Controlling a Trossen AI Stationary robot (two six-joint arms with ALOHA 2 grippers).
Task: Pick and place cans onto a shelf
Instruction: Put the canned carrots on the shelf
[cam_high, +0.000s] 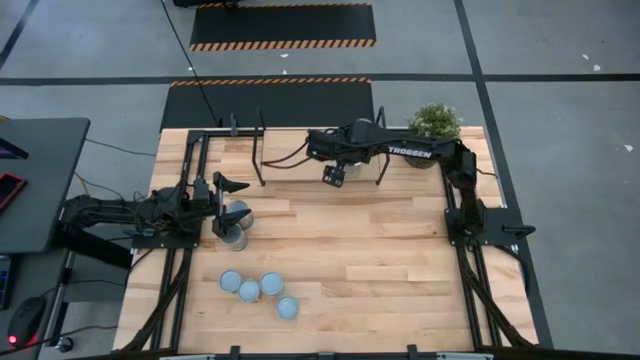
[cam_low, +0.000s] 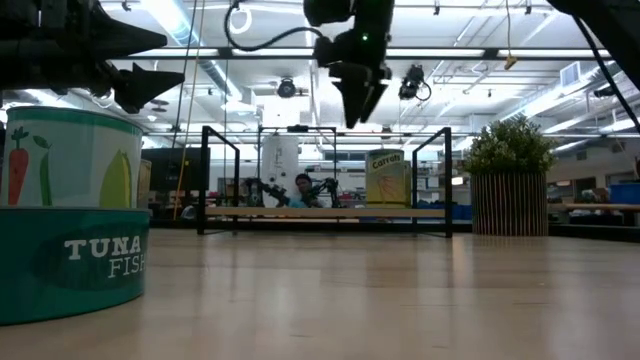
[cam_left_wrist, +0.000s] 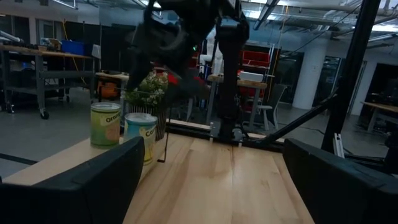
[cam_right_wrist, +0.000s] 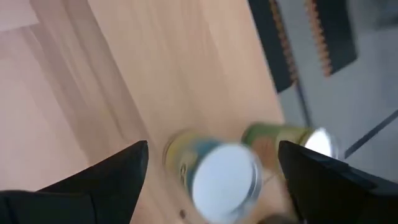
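Right end effector (cam_high: 334, 176) released above shelf (cam_high: 225, 131), two cans (cam_right_wrist: 225, 175) upright below

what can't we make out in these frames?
- High view: the cans on the shelf are hidden under the right arm.
- High view: the cans by the left gripper are partly covered by it, so their count is unclear.
- Low view: the tuna can is cut off by the edge.
- Right wrist view: the two cans are blurred and their labels unreadable.

"TUNA FISH" on the near can (cam_low: 70, 265) — "TROSSEN" on the right arm (cam_high: 408, 153) — "Carrots" on a shelf can (cam_low: 388, 177)
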